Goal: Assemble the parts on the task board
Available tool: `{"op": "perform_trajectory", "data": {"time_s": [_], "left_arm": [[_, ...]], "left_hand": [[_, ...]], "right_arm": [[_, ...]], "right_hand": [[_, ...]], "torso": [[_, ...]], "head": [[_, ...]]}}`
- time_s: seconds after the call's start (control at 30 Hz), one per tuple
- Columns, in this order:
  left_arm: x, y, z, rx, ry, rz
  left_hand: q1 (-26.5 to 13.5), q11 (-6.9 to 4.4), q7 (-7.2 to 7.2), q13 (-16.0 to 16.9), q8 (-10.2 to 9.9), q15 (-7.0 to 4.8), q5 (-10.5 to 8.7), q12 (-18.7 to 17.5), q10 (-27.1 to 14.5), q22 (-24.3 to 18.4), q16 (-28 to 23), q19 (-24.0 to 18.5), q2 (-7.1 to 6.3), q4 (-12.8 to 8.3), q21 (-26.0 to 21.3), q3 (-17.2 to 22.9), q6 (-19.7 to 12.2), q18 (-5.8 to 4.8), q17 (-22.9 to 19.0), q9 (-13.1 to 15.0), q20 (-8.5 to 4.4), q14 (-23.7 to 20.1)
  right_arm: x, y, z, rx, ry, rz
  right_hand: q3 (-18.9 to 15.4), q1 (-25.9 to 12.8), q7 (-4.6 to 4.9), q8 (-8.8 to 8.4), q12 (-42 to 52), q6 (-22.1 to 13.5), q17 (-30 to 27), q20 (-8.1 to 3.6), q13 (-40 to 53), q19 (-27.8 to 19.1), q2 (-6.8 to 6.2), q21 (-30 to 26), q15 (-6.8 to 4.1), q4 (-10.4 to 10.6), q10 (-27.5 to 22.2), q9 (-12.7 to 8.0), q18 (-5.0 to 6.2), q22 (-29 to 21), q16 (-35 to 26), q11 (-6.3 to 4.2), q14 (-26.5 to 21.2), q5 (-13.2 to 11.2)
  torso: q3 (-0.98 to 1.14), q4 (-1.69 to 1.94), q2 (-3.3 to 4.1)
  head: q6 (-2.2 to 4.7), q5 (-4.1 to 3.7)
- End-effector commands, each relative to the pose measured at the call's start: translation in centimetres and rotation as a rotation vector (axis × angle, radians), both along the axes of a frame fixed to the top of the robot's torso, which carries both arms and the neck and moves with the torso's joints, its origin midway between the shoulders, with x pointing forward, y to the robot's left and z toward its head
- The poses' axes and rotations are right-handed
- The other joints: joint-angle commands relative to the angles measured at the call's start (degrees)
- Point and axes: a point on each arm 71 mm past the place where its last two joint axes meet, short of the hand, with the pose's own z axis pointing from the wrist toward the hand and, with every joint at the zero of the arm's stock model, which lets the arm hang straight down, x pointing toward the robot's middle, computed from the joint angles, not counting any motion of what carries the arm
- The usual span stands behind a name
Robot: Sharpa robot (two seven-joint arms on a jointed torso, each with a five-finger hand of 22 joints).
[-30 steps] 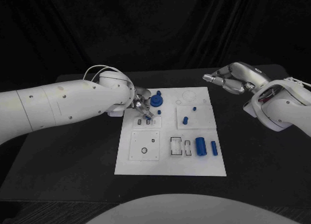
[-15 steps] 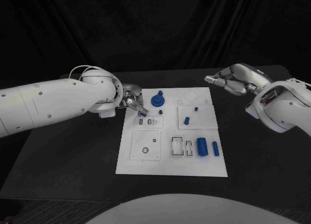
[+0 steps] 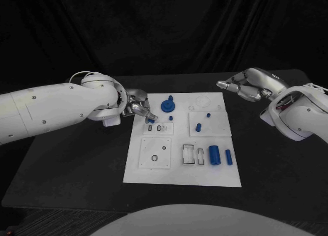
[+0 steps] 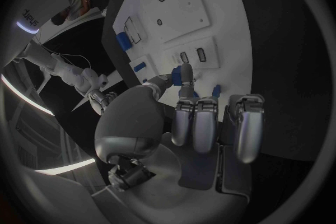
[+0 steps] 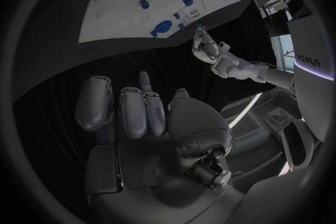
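The white task board (image 3: 206, 177) lies mid-table, also seen in the left wrist view (image 4: 224, 22). My left hand (image 3: 139, 109) hovers at the board's far left edge and pinches a small blue piece (image 3: 150, 119) at its fingertips, just beyond the narrow slots (image 3: 158, 128). The same small blue piece (image 4: 216, 89) shows past the curled fingers at the wrist. A blue gear-like part (image 3: 166, 105) and a small peg (image 3: 171, 118) stand right of it. My right hand (image 3: 245, 88) hangs off the far right corner, fingers curled in, with nothing in it.
A short peg (image 3: 197, 127) and a tiny one (image 3: 208, 115) stand in the right square plate. Two blue cylinders (image 3: 213, 155) (image 3: 228, 156) lie near the right edge beside rectangular slots (image 3: 186, 153). A dark ring (image 3: 154, 158) sits on the lower left plate.
My left hand has drawn back from over the slots toward the board's far left edge, carrying the small blue piece with it. The right hand has not moved.
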Motion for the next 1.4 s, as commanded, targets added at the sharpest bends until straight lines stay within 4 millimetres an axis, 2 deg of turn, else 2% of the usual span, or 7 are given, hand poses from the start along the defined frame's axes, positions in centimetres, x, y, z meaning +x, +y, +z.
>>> {"op": "perform_trajectory", "data": {"time_s": [0.03,0.17,0.4,0.6,0.93,1.23,1.4], "left_arm": [[0.0,0.0,-0.1,-0.024,-0.007,0.02],[0.1,0.0,-0.2,-0.034,-0.021,0.036],[0.1,-0.4,-0.7,-0.04,-0.021,0.039],[0.1,-0.9,-1.1,-0.041,-0.016,0.035],[0.0,-1.3,-1.9,-0.043,-0.007,0.035],[-0.2,-1.5,-2.7,-0.039,0.012,0.03],[-0.4,-1.6,-3.2,-0.039,0.022,0.03]], "left_hand": [[-0.3,-0.5,-0.17,15.1,0.1,-0.37,-0.3,0.2,6.0,13.3,0.2,3.4,0.49,-2.6,-0.3,3.2,0.2,0.48,15.1,0.1,-0.41,6.1],[-0.1,-0.48,-0.09,15.1,0.1,-0.34,0.02,0.2,6.0,13.3,0.2,3.5,1.1,-3.1,-0.3,4.2,-0.1,0.48,15.1,0.5,-0.43,6.1],[-0.1,-0.4,-0.01,15.1,0.1,-0.32,0.01,0.2,6.0,13.2,0.2,3.4,1.35,-3.4,-0.4,4.7,-0.3,0.51,15.1,0.8,-0.4,6.1],[-0.2,-0.34,0.05,15.1,0.1,-0.29,-0.17,0.2,6.0,13.3,0.2,3.5,1.43,-3.3,-0.3,4.8,-0.3,0.47,15.1,0.9,-0.39,6.1],[-1.0,-0.21,0.17,15.1,0.0,-0.17,-1.55,0.2,6.0,13.6,0.2,3.8,1.46,-3.3,0.0,4.9,-0.6,0.36,15.1,1.3,-0.29,6.1],[-1.1,-0.2,0.17,15.1,0.0,-0.16,-1.7,0.2,6.0,13.5,0.2,3.8,1.52,-3.2,-0.1,4.9,-0.6,0.38,15.1,1.4,-0.28,6.1],[-1.1,-0.2,0.16,15.1,0.0,-0.16,-1.73,0.2,6.0,13.5,0.2,3.7,1.55,-3.2,-0.1,4.9,-0.6,0.39,15.1,1.4,-0.28,6.1]], "right_arm": [[0.0,-0.1,-0.2,-0.005,0.013,-0.013],[0.0,-0.2,-0.1,-0.005,0.013,-0.012],[0.0,-0.2,-0.2,-0.006,0.014,-0.01],[0.0,-0.1,-0.2,-0.007,0.016,-0.006],[0.0,-0.2,-0.2,-0.009,0.017,-0.004],[0.0,-0.2,-0.3,-0.009,0.018,-0.002],[-0.1,-0.2,-0.3,-0.007,0.015,0.001]], "right_hand": [[0.0,1.1,0.08,0.06,-0.4,0.2,-0.1,0.13,6.1,-0.4,-0.23,-0.2,0.39,-0.2,-0.1,0.1,-0.24,7.1,-0.2,0.27,2.5,0.6],[0.0,1.2,0.06,0.05,-0.4,0.2,-0.1,0.14,6.2,-0.4,-0.33,-0.2,0.39,-0.3,0.0,0.1,-0.24,7.1,-0.2,0.27,2.5,0.7],[-0.1,1.3,0.05,0.05,-0.4,0.2,-0.1,0.14,6.2,-0.4,-0.43,-0.1,0.39,-0.3,0.0,0.1,-0.25,7.2,-0.2,0.26,2.5,0.8],[-0.2,1.8,0.03,0.05,-0.4,0.2,-0.1,0.14,6.2,-0.4,-0.63,-0.2,0.38,-0.3,0.0,0.1,-0.24,7.2,-0.2,0.24,2.5,1.2],[-0.2,2.1,0.03,0.04,-0.2,0.2,0.0,0.13,6.3,-0.3,-0.63,0.0,0.37,-0.2,0.1,0.1,-0.28,7.3,-0.1,0.23,2.5,1.6],[-0.2,2.3,0.04,0.04,-0.2,0.3,0.0,0.13,6.3,-0.3,-0.54,0.0,0.37,-0.2,0.1,0.1,-0.28,7.3,-0.1,0.23,2.5,1.8],[-0.1,2.4,0.04,0.05,-0.1,0.3,0.0,0.13,6.4,-0.3,-0.51,0.1,0.36,-0.2,0.2,0.1,-0.3,7.4,-0.2,0.23,2.5,1.9]], "torso": [[0.0,-0.01,0.03],[-0.01,-0.02,-0.01],[-0.01,0.0,0.01],[-0.02,-0.09,0.02],[-0.01,-0.08,0.02],[0.0,-0.07,-0.02],[0.03,-0.01,-0.05]], "head": [[0.0,0.28],[0.0,0.36],[0.0,0.73],[0.0,0.91],[0.0,1.21],[0.0,1.42],[0.0,1.27]]}}
